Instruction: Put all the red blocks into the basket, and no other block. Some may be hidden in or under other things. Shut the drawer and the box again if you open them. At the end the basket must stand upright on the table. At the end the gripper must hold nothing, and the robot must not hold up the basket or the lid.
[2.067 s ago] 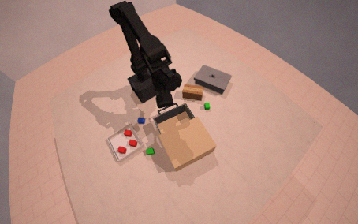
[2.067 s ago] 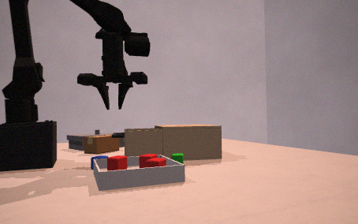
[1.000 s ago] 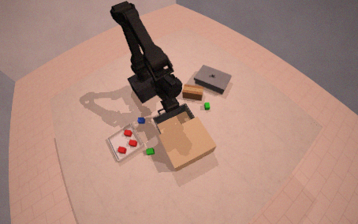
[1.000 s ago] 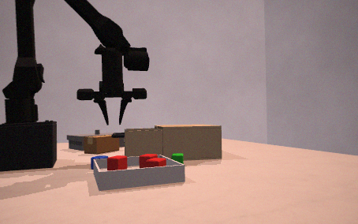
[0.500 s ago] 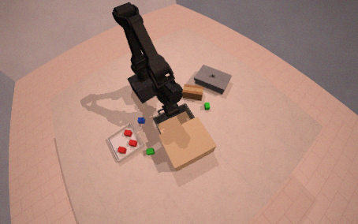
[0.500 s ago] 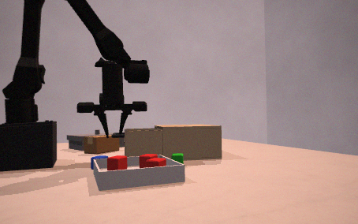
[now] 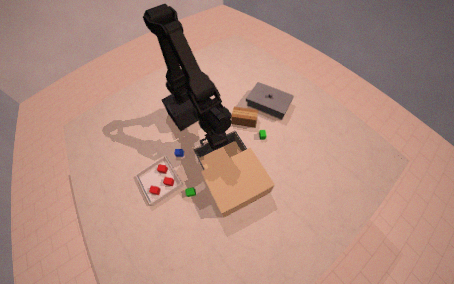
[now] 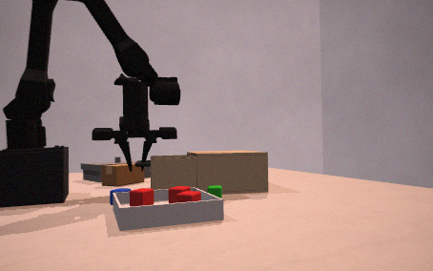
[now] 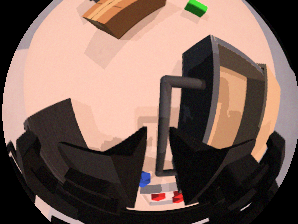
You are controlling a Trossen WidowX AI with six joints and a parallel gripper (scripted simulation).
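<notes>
Basket (image 7: 142, 191) (image 8: 169, 217) (image 9: 152, 189) stands upright on the table and contains three red blocks (image 7: 168, 181) (image 8: 141, 197) (image 9: 158, 197), set apart from one another on its floor in the top view. Tan cabinet (image 7: 240, 180) (image 8: 232, 172) (image 9: 272, 110) has its drawer (image 7: 200, 154) (image 8: 174, 172) (image 9: 195, 115) pulled out on the side toward the arm. Bare tan floor shows in the visible part of the drawer; the rest is covered by the cabinet top, so its contents cannot be verified. Gripper (image 7: 207, 144) (image 8: 136, 169) (image 9: 158, 130) points down at the drawer handle (image 8: 143, 164) (image 9: 164, 120), its fingers fairly narrow but parted, with the handle's bar between them and a gap visible on one side. Grey box (image 7: 270, 100) (image 8: 91, 172) has its knobbed lid on; its interior is concealed. Brown wooden block-like item (image 7: 244, 118) (image 8: 121, 176) (image 9: 125, 20) sits near the grey box. Outside the containers, a blue block (image 7: 179, 153) (image 8: 120, 190) (image 9: 145, 179) and a green block (image 7: 190, 192) (image 8: 215, 192) lie near the basket on different sides. Second green block (image 7: 262, 134) (image 9: 196, 7) lies near the brown item.

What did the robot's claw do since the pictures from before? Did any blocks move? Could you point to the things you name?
The claw (image 7: 215, 143) (image 8: 137, 168) (image 9: 158, 130) came down to the handle (image 8: 142, 163) (image 9: 164, 125) of the open drawer (image 8: 174, 173) (image 9: 197, 107), and its fingers stayed about as far apart, now on either side of it. I can't tell if they grip it yet. The drawer, the basket (image 7: 142, 191) (image 8: 169, 217) and the blocks I can see stayed put.
</notes>
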